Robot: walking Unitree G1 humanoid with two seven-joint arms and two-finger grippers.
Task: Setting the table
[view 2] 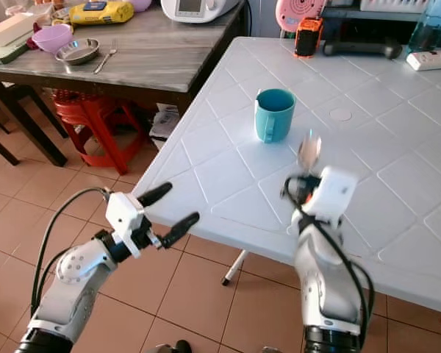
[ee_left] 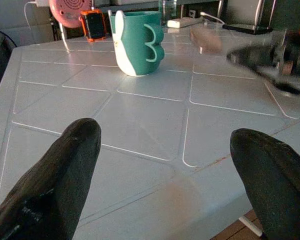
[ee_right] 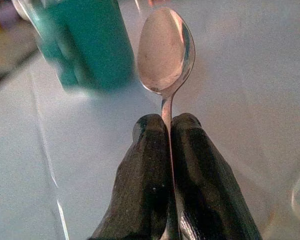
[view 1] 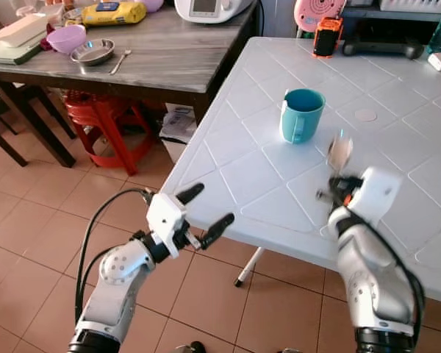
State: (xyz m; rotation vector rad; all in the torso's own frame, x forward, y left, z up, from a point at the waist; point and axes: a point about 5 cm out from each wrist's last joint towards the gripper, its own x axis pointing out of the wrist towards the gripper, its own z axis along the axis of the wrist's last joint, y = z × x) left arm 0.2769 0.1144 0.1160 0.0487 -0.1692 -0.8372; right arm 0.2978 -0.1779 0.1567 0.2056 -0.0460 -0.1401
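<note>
A teal mug [view 1: 302, 114] stands upright on the white plastic table [view 1: 397, 110], handle toward me. My right gripper [ee_right: 168, 125] is shut on the handle of a metal spoon [ee_right: 165, 50], whose bowl sticks out past the fingertips. It hovers over the table just right of the mug and nearer to me; the spoon [view 1: 339, 153] looks blurred in the head views. My left gripper [view 1: 204, 209] is open with nothing between its fingers [ee_left: 65, 165], held off the table's near left edge and pointing at the mug [ee_left: 136, 41].
A grey wooden table [view 1: 162, 51] at back left carries a purple bowl [view 1: 66, 38], a steel dish [view 1: 92, 51], a fork [view 1: 120, 62] and a yellow pack. A red stool [view 1: 106, 121] stands under it. An orange-black device [view 1: 327, 35] and a power strip [view 2: 431, 59] lie at the white table's far side.
</note>
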